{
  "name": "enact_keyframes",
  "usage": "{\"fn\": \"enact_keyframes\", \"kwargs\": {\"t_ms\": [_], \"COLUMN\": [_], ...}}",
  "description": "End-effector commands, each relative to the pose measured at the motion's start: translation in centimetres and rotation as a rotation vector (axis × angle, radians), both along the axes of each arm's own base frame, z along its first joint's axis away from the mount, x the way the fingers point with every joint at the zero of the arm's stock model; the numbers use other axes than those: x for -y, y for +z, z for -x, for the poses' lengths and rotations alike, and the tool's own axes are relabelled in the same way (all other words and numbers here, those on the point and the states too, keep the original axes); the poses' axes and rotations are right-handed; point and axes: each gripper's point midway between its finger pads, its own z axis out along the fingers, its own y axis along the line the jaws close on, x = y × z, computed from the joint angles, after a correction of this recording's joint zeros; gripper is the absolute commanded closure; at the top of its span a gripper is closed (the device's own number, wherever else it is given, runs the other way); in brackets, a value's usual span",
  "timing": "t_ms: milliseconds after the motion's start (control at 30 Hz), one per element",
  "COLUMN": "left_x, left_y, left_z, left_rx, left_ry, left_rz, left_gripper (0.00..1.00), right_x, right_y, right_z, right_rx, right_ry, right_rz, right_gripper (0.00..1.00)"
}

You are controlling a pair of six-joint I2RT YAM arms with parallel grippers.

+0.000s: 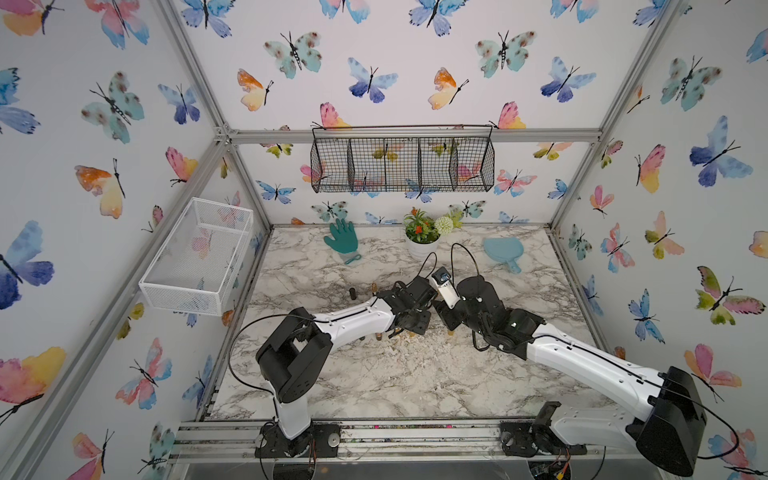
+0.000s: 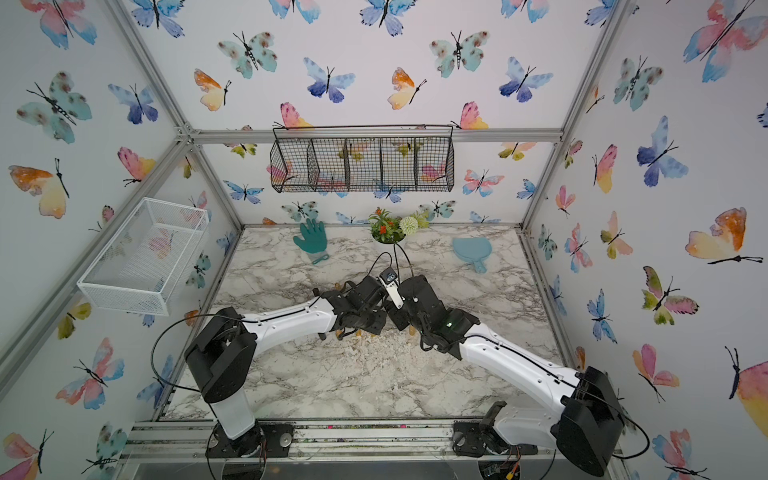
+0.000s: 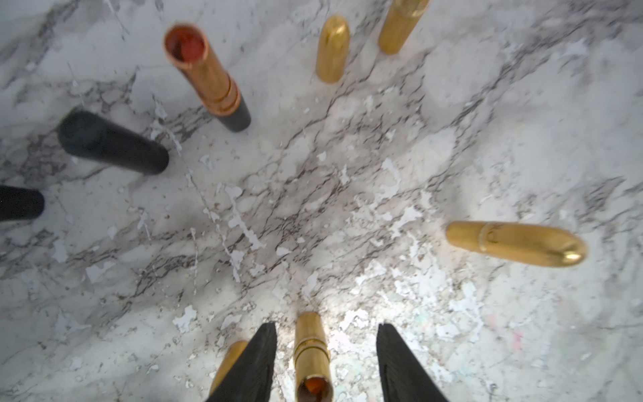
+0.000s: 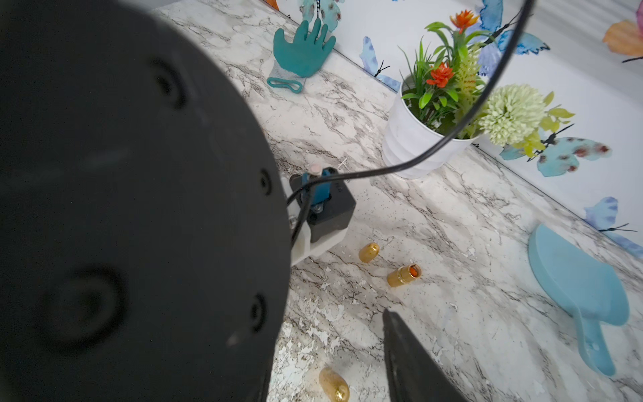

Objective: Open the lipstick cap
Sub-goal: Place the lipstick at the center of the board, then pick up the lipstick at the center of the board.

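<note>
Between the left gripper's [image 3: 326, 327] parted jaws an uncapped gold metal lipstick tube [image 3: 310, 351] is seen untouched; it is judged light, rigid and slippery, best gripped mid-barrel.

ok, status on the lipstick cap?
Left gripper open, jaws either side of upright uncapped gold lipstick, no contact. Right gripper: one finger visible, state unclear. Gold cap close beside left finger.

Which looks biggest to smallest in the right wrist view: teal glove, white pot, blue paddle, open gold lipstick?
1. blue paddle
2. white pot
3. teal glove, which sits farther from the camera, so its true size against the pot is unsure
4. open gold lipstick
</note>
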Motion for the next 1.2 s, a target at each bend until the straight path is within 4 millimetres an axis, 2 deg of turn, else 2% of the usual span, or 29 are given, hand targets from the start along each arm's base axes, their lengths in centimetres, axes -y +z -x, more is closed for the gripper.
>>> {"fn": "enact_keyframes", "kwargs": {"t_ms": [0, 100, 267, 467, 667, 700, 833, 1000, 1167], "left_x": [1.1, 2.3, 4.6, 6.7, 8.4, 8.5, 9.1, 9.4, 9.9], "left_y": [3.3, 4.8, 5.0, 4.2, 3.5, 1.9, 0.4, -1.2, -1.7], "left_z": [0.5, 0.6, 1.0, 1.0, 1.5, 1.6, 2.2, 2.2, 2.2], "left_rx": [-0.022, -0.038, -0.070, -0.074, -0.080, -0.102, -0.126, -0.147, -0.154], "left_ry": [-0.066, -0.122, -0.195, -0.227, -0.257, -0.259, -0.283, -0.284, -0.292], "left_rz": [0.029, 0.041, 0.053, 0.047, 0.042, 0.018, -0.005, -0.025, -0.026], "left_gripper": [0.49, 0.48, 0.45, 0.45, 0.46, 0.46, 0.48, 0.52, 0.61], "right_x": [0.9, 2.4, 5.9, 9.8, 11.4, 11.4, 11.6, 11.5, 11.4], "right_y": [4.7, 7.7, 12.3, 15.2, 14.0, 13.8, 13.4, 13.1, 12.3], "right_z": [-0.2, 0.0, 0.5, 1.7, 2.3, 2.4, 2.6, 2.6, 2.7], "right_rx": [0.083, 0.141, 0.243, 0.326, 0.312, 0.309, 0.308, 0.308, 0.298], "right_ry": [-0.047, -0.093, -0.207, -0.316, -0.357, -0.355, -0.350, -0.343, -0.336], "right_rz": [-0.074, -0.102, -0.159, -0.220, -0.186, -0.187, -0.181, -0.171, -0.165], "right_gripper": [0.48, 0.48, 0.48, 0.48, 0.48, 0.48, 0.48, 0.48, 0.48]}}
